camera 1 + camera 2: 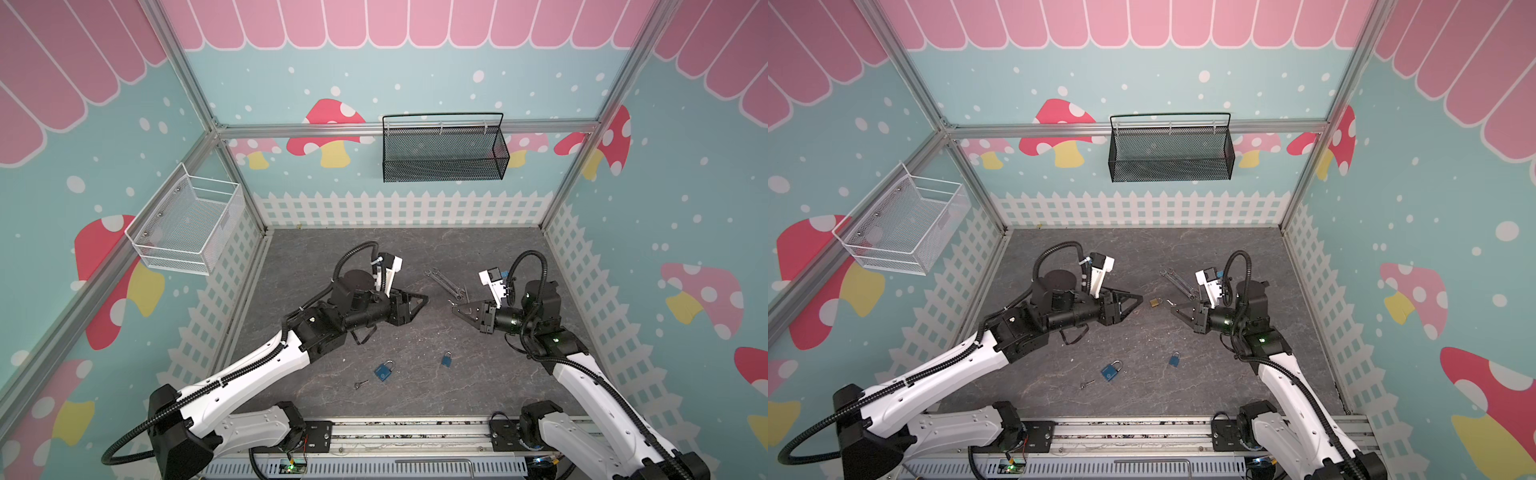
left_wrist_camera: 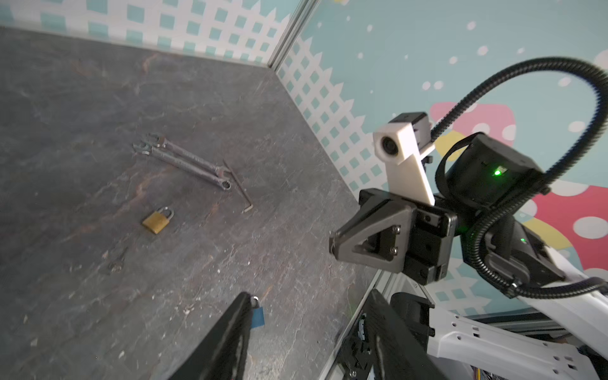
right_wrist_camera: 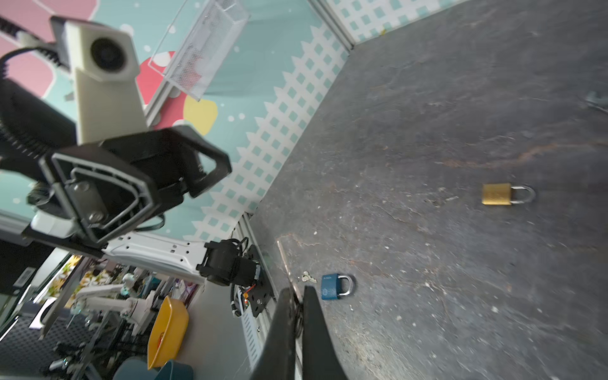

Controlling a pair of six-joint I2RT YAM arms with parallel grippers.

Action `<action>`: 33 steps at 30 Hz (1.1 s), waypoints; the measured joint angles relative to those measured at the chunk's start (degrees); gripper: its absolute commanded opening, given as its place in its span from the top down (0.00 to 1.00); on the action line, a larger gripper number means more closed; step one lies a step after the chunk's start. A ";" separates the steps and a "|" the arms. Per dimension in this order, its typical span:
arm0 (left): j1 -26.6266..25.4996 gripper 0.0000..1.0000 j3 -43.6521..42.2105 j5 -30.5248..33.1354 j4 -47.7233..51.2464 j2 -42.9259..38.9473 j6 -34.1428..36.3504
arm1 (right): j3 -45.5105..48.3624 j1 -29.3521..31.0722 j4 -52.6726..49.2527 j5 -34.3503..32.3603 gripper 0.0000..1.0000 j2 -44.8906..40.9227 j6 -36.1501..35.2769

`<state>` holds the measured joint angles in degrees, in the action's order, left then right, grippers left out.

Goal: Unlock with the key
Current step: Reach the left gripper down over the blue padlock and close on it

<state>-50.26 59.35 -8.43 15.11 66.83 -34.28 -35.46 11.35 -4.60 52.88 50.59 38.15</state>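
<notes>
While the left hand (image 2: 309, 301) gapes empty, the right hand (image 3: 296, 292) pinches a key (image 3: 285, 263) near the brass padlock (image 3: 496, 194)

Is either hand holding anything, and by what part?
Right hand pinches a thin key, apparently by its head, blade sticking out. Left hand holds nothing.

blue padlock (image 2: 259, 317) half hid by left tool (image 2: 308, 292) | floor key (image 1: 361, 384) tiny
</notes>
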 measured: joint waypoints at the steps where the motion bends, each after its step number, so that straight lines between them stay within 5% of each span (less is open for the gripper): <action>1: -2.27 0.43 0.13 2.19 1.33 0.96 -0.85 | 0.61 -0.92 -1.40 -0.96 1.00 -0.46 -0.50; 15: -15.65 0.43 8.44 13.03 13.20 26.23 -9.25 | 9.94 -10.71 -9.81 -8.57 1.00 0.09 -4.07; 33: -18.62 0.48 26.69 18.08 25.00 50.23 -9.03 | 10.88 -13.29 -10.01 -11.52 1.00 1.88 -6.69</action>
<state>-68.88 86.04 9.65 40.12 117.05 -43.31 -24.58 -1.93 -14.61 41.36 52.47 31.46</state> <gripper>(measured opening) 0.524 0.055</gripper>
